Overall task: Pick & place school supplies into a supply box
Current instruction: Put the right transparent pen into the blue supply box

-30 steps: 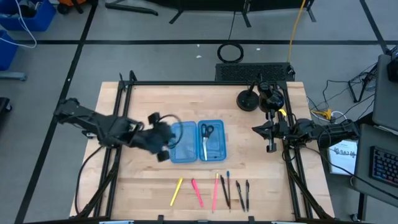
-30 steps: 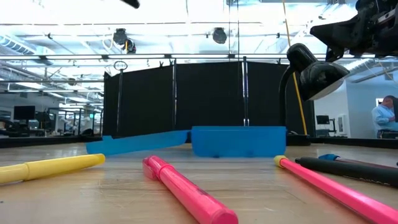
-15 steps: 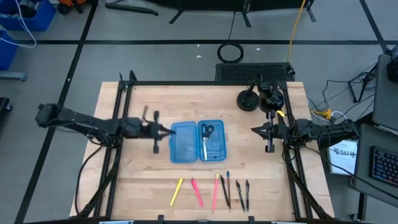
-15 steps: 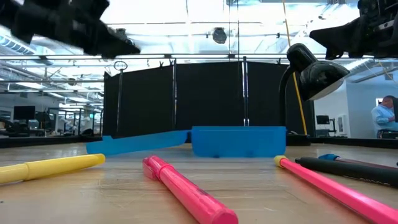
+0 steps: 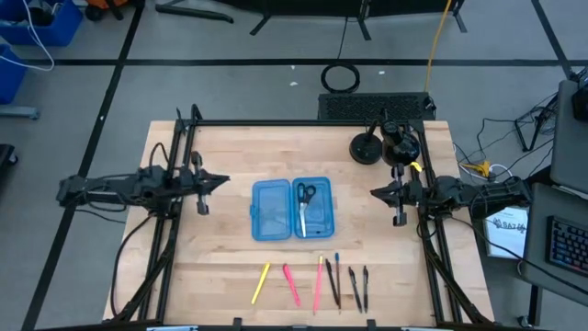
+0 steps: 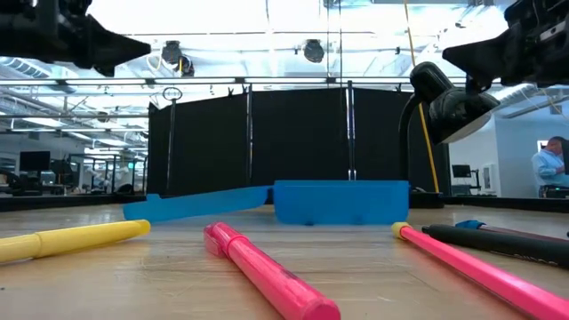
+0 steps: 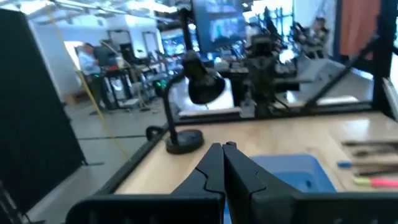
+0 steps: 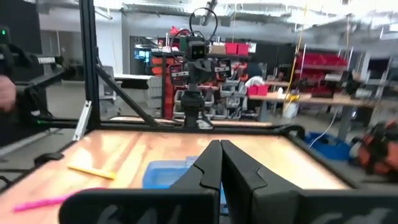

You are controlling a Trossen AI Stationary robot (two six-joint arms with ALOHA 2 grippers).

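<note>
The supply box [image 5: 292, 209] lies open on the middle of the table, both light-blue halves [image 6: 342, 202] flat side by side. The black-handled scissors [image 5: 306, 193] lie in its right half. More school supplies lie in a row near the near edge: a yellow pen [image 5: 261, 282], two pink ones [image 5: 291, 284], and dark pens [image 5: 352, 287], one of them blue-tipped [image 5: 337, 265]. My left gripper [image 5: 221, 180] hovers shut, left of the box. My right gripper [image 5: 375, 191] hovers shut, right of the box. Neither holds anything.
A black desk lamp [image 5: 366, 147] stands at the far right of the table. The yellow pen [image 6: 71, 240] and the pink pens [image 6: 267, 276] lie close before the low camera. Bare wood lies between each gripper and the box. A person [image 6: 547, 169] sits in the room behind.
My left gripper has drawn back from over the box's left half toward the table's left edge and now hangs level beside the box. The box and all the supplies lie as before. The right arm has kept still.
</note>
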